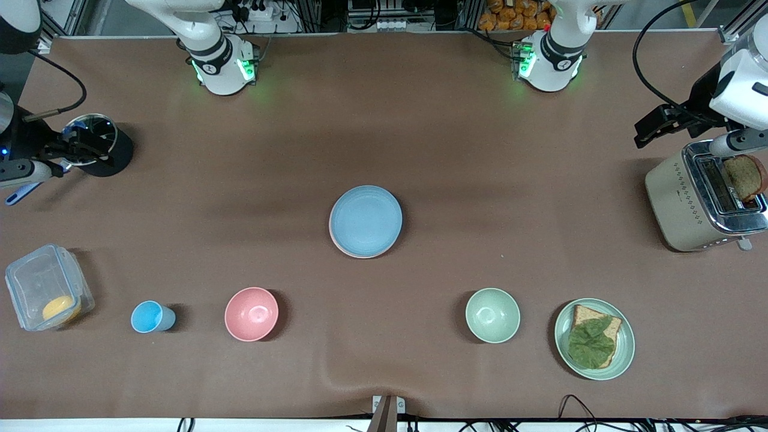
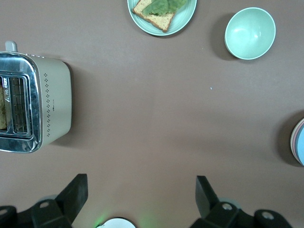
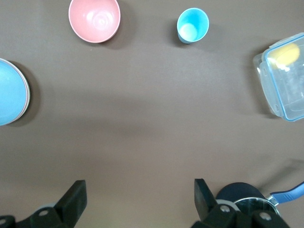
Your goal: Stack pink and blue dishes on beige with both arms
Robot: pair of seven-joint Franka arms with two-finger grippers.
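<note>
Front view: blue plate (image 1: 366, 219) on top of stack at frame centre, pink rim (image 1: 333, 241) peeking under it; beige not visible, presumably lowest. Left claw (image 2: 141, 194) spread wide, raised over table near toaster (image 1: 702, 201), frame right. Right claw (image 3: 140, 197) spread too, raised near black pot (image 1: 99, 144), frame left. Stack looks finished. Risk: stack slightly off-centre, any nudge could slide plates.

The plate stack (image 1: 365, 221) sits mid-frame on the table (image 1: 480, 180). Across the lower part of the frame runs a row. The container (image 1: 48, 287), cup (image 1: 152, 317) and first bowl (image 1: 251, 314) lie toward my right arm's end. The second bowl (image 1: 492, 315) and the bread plate (image 1: 624, 354) lie toward my left arm's end. Higher in the frame, my left hand (image 2: 140, 184) hangs beside the toaster (image 1: 678, 204), and my right hand (image 3: 140, 186) hangs by the pot (image 1: 111, 153).
</note>
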